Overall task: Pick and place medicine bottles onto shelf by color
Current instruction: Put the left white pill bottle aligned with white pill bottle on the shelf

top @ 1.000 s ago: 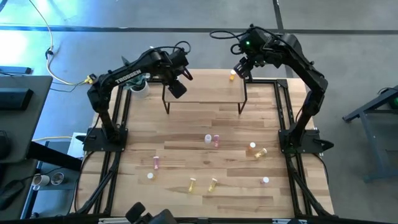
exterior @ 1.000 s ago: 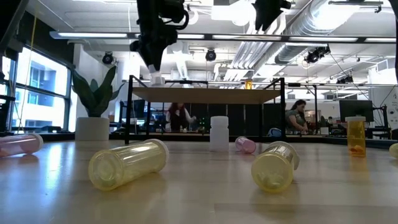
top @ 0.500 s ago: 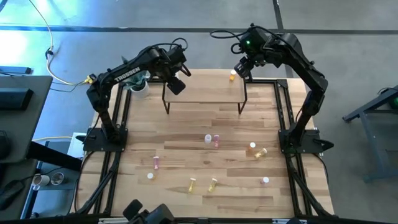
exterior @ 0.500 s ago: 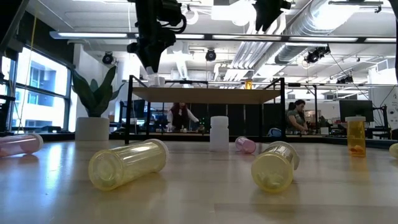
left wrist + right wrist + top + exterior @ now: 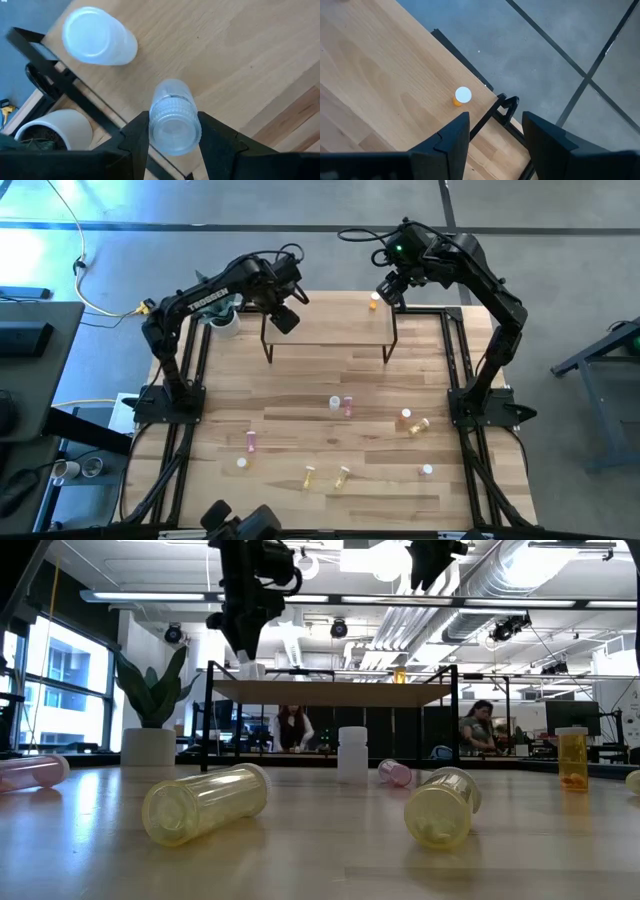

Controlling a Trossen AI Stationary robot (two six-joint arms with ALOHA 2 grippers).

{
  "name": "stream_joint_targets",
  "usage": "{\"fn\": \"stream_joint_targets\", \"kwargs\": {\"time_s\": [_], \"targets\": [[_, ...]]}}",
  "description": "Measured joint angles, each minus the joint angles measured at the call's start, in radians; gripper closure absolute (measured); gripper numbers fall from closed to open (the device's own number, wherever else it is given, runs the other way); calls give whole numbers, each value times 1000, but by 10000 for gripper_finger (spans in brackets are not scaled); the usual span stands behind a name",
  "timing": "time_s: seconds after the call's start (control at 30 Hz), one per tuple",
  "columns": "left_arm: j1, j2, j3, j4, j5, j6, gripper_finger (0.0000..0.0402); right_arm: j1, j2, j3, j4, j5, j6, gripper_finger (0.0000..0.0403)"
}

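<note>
The shelf [image 5: 330,325] stands at the table's far side. My left gripper [image 5: 283,318] is over its left end, shut on a white bottle [image 5: 172,120]. A second white bottle [image 5: 97,37] stands upright on the shelf beside it. My right gripper [image 5: 388,288] is open and empty above the shelf's right far corner, where an orange bottle [image 5: 462,96] stands upright. Several more bottles lie or stand on the table: white [image 5: 334,402], pink [image 5: 348,407] and yellow [image 5: 342,476] among them. My left gripper pinches the white bottle by its ribbed cap [image 5: 175,117] between its two fingers [image 5: 137,137], from above, pointing down. The bottle hangs nearly upright below the fingers, over the shelf's left end. I cannot tell whether its base touches the shelf board.
A white plant pot [image 5: 55,130] stands on the table just past the shelf's left end. The black frame rails [image 5: 460,360] run along the table's sides. In the low view two yellow bottles [image 5: 205,802] [image 5: 440,805] lie near the front edge.
My left gripper has shifted a little toward the table's far edge over the shelf's left end, still shut on the white bottle.
</note>
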Motion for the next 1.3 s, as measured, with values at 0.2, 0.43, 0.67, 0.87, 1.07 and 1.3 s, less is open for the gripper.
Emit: {"fn": "stream_joint_targets", "kwargs": {"time_s": [0.2,0.43,0.67,0.87,1.07,1.3], "targets": [[0,11,3,7,-7,-1,268,0,0,0,0,0,0,229],[0,15,14,-3,-6,0,262,0,0,0,0,0,0,229],[0,20,12,1,-5,-2,233,0,0,0,0,0,1,229],[0,19,12,11,-7,-1,213,0,0,0,0,0,3,229],[0,18,12,19,-7,-7,207,0,0,0,0,0,1,229],[0,18,13,35,-9,-19,221,0,0,0,0,0,1,229]]}}
